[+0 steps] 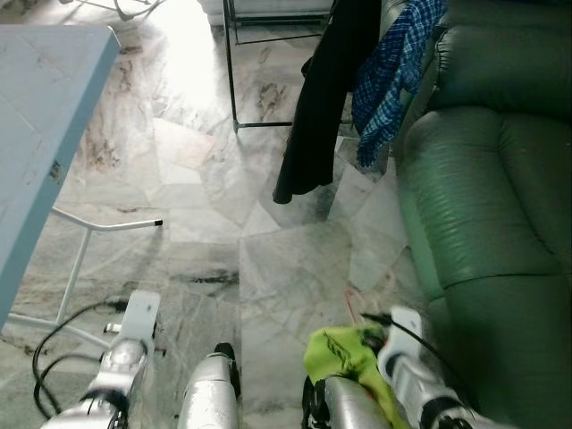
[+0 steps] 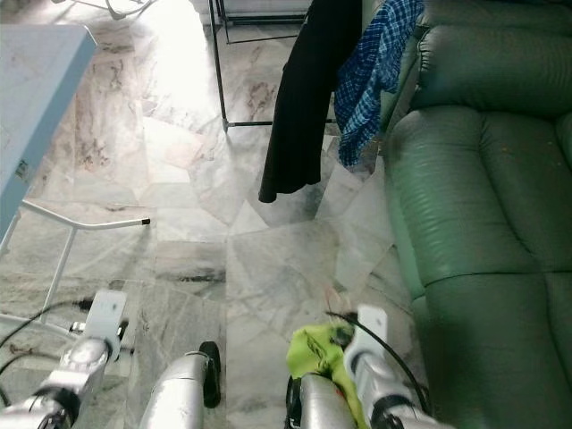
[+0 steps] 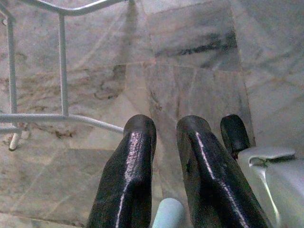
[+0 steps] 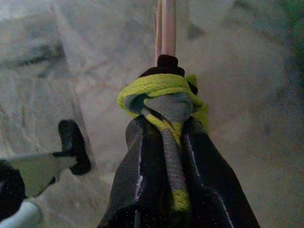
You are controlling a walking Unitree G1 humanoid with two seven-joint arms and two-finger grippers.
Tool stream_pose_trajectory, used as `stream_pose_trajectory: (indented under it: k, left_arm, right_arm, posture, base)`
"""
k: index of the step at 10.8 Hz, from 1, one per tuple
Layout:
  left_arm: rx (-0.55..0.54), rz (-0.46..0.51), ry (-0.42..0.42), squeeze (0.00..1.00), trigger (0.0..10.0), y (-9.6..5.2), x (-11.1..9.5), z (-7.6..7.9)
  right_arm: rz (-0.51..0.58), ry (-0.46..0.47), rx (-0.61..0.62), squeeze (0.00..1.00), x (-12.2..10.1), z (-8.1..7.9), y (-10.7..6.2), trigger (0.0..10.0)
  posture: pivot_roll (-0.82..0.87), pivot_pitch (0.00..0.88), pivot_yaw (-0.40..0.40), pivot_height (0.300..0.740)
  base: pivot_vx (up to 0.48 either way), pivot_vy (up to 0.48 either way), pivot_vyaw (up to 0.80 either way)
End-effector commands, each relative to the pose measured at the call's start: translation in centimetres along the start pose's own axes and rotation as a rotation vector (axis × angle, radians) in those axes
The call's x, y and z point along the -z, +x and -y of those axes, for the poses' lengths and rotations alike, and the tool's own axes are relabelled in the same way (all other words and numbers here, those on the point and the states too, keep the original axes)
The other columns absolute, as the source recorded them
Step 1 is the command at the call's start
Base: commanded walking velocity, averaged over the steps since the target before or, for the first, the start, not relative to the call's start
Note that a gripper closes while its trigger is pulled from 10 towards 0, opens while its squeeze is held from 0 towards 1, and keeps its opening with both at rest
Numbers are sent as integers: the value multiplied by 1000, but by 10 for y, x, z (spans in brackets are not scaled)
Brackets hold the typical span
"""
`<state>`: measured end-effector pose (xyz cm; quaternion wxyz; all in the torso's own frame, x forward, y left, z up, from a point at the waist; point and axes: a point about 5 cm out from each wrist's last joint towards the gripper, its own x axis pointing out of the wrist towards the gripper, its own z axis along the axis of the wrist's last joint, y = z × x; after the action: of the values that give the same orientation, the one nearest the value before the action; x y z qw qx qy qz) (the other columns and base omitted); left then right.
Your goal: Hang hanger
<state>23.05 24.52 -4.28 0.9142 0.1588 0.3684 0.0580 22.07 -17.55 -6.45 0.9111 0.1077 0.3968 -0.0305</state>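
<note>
Right tool (image 4: 164,126): I see its two black fingers closed tight on the collar of a yellow-green garment (image 4: 156,95), with a strip of grey and yellow-green cloth pinched between them.
Hanger (image 4: 165,28): a thin pale pink rod comes out just past my right tool's fingertips, through the bunched collar, and runs straight away from the tool over the floor. I cannot tell its full shape.
Garment in the head views: a bright yellow-green bundle (image 1: 344,357) hangs from my right tool's fingers, low over the floor (image 1: 286,259).
Left tool (image 3: 166,152): I see both fingers slightly apart with a narrow gap between them and nothing held. It hangs low over the marble floor, pointing down.
Ahead of the tools: a black garment (image 1: 317,107) and a blue checked shirt (image 1: 393,76) hang side by side on a dark metal rack (image 1: 231,71), well apart from both tools.
To the right of my right tool: a green sofa (image 1: 492,197), close alongside.
To the left of my left tool: a light blue counter (image 1: 40,125) on a white tube frame (image 3: 61,95), the frame near the fingers.
</note>
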Motion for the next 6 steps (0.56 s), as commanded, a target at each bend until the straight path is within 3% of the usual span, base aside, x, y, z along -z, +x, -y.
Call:
stream_pose_trajectory:
  k: [1,5,6]
  left_arm:
    - [16,-36,15,0,10000,-2,8,1]
    - [60,10,16,0,10000,1,-5,18]
    - [59,94,-31,0,10000,1,-16,16]
  right_arm:
    - [-9,-25,-16,0,2,-7,1,10000]
    - [86,-57,3,0,-23,3,2,10000]
    - [201,-109,-31,0,-42,2,1,10000]
  posture:
    - [100,153,6,740]
    - [79,78,-50,740]
    - [67,55,-59,740]
  base:
    - [0,0,0]
    - [0,0,0]
    - [0,0,0]
